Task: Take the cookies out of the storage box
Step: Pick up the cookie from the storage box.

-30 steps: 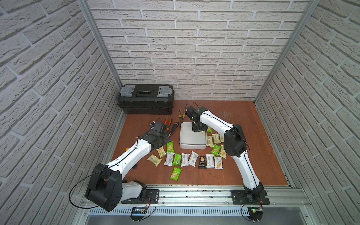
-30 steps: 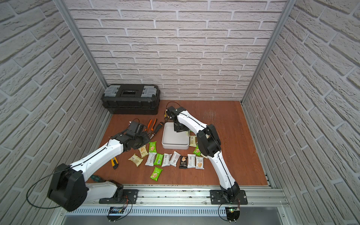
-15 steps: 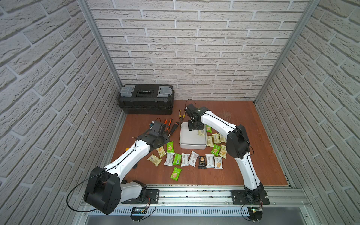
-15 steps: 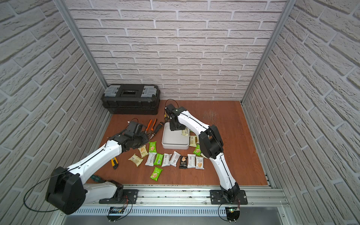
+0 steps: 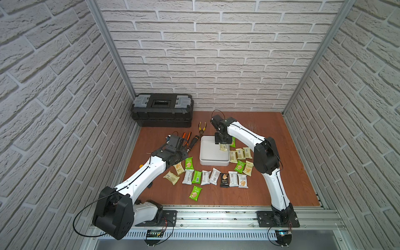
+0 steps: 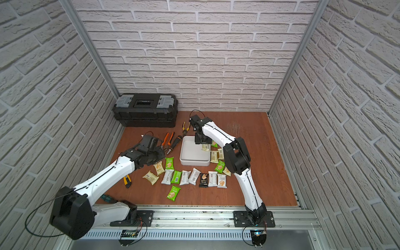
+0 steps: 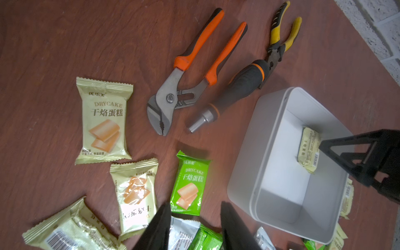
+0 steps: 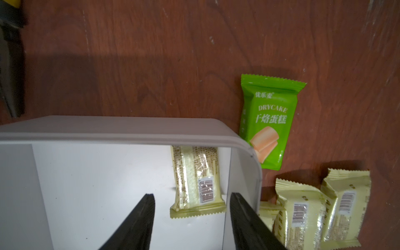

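- The counter [image 5: 259,190] carries everything, and it has bare room near the robot's right side for one more packet.
- The white box [image 5: 213,161] sits mid-counter with a single packet inside, close to the wall on the robot's right. The task looks nearly done.
- The other cookies [image 5: 207,177] lie spread on the counter along the box's front and right, so the drop should land beside them, not on them.
- The right end effector [image 8: 191,194] hangs over the box with its jaws apart and empty, the outer finger seemingly above the wall. It should probably shift inward to clear the rim, then go straight down.
- The left end effector [image 7: 195,204] is open and empty above the cookies left of the box. There it should not clash with the other arm.
- The pale yellow packet [image 8: 195,179] lies flat, barcode up. Pinching across its narrow width probably holds best, since the wrapper looks slippery.
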Robot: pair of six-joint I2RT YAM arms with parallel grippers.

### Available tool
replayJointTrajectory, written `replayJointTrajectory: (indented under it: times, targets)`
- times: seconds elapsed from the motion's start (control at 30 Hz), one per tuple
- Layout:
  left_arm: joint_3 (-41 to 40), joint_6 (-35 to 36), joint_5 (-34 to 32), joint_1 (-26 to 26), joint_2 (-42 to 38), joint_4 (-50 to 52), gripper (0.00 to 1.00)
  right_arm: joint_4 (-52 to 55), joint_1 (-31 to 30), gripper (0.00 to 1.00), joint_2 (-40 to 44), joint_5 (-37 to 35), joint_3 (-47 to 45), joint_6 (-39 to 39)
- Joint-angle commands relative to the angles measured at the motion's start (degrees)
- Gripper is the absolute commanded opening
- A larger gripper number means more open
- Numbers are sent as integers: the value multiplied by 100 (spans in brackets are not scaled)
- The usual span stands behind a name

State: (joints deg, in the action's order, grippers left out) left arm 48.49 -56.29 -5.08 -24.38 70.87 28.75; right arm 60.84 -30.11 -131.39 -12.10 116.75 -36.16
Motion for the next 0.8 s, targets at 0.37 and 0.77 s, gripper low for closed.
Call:
replayJointTrajectory:
  times: [0.37,0.77]
  targets:
    - [-85,11,-73,51,-23,-61,44,44,84,59,-400,16,217,87]
    - [-6,39,-64,50,65,-34,43,-68,109,56,-692,469,262,52]
